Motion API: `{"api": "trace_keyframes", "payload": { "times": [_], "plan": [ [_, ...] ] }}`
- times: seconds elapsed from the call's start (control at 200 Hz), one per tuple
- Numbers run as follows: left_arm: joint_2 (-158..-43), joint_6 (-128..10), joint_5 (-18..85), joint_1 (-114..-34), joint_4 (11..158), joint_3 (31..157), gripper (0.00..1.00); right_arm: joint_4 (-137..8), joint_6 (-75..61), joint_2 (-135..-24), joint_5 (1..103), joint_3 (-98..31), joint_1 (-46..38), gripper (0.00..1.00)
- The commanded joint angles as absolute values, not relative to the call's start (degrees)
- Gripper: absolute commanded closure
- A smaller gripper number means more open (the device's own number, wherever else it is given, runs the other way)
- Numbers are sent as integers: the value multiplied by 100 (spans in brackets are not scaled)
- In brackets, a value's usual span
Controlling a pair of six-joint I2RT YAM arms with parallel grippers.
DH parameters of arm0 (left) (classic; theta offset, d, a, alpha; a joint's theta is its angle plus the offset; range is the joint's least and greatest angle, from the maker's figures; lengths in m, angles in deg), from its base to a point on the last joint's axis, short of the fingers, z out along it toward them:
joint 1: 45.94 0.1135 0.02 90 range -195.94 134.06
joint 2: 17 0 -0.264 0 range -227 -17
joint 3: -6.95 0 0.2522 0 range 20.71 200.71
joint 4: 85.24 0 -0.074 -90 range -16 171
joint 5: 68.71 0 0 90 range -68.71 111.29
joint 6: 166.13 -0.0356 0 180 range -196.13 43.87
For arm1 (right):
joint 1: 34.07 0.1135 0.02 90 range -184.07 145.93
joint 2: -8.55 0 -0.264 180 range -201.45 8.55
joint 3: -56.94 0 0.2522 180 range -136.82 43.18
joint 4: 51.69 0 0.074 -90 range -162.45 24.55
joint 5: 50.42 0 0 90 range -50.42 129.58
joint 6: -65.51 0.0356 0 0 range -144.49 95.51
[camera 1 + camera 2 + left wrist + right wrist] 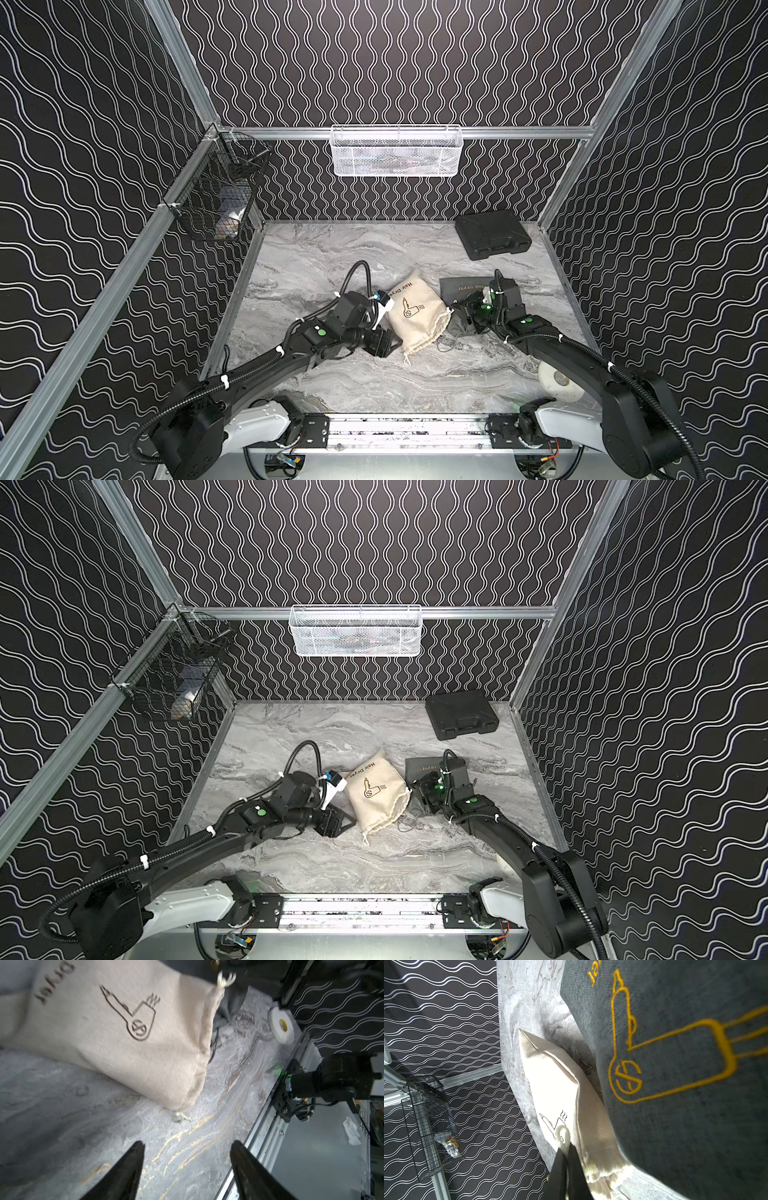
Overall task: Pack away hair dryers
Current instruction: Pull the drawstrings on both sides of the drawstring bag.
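Note:
No hair dryers show; the beige "Hair Dryer" pouch (415, 316) lies bulging in the middle of the table, its gathered mouth toward the front right. My right gripper (565, 1147) is shut on this pouch's white drawstring loop (562, 1133), seen in both top views at the mouth's right corner (459, 311). It hovers over the dark grey pouch (685, 1105), which lies flat just right of the beige one (461, 286). My left gripper (188, 1142) stands open over bare table, left of the beige pouch's mouth (395, 347), nothing between its fingers.
A black hard case (492, 235) sits at the back right. A white tape roll (557, 382) lies near the front right edge. A white mesh basket (397, 151) hangs on the back wall, a black wire basket (220, 191) on the left. A metal rail (268, 1147) borders the front.

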State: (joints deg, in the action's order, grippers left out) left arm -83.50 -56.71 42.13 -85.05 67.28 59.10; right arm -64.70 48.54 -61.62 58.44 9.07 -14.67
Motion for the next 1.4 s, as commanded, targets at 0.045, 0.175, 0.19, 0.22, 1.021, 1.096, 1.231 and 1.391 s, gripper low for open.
{"api": "trace_keyframes", "payload": {
  "times": [0.045, 0.175, 0.19, 0.22, 1.021, 1.096, 1.231, 1.391],
  "plan": [
    [-8601, -5363, 3974, -8957, 6985, 5787, 37, -6451, 4909, -6133, 5849, 808, -1473, 100],
    [-9029, -5249, 3618, -9273, 7093, 5865, 37, -6506, 4890, -6075, 5822, 763, -1478, 100],
    [-9061, -5249, 3538, -9316, 7084, 5885, 37, -6514, 4890, -6071, 5822, 759, -1474, 100],
    [-9174, -5249, 3469, -9370, 7077, 5901, 37, -6532, 4883, -6062, 5833, 744, -1479, 100],
    [-10761, -4932, 2892, -9847, 8134, 6096, 56, -6641, 4855, -5929, 5822, 680, -1476, 100],
    [-10853, -4893, 2863, -9849, 8202, 6079, 60, -6624, 4863, -5921, 5830, 691, -1476, 100],
    [-10917, -4836, 2843, -9849, 8398, 6017, 68, -6633, 4852, -5921, 5833, 690, -1474, 100],
    [-10840, -4914, 2795, -9849, 8342, 6010, 88, -6644, 4855, -5887, 5807, 715, -1491, 100]
  ]
}}
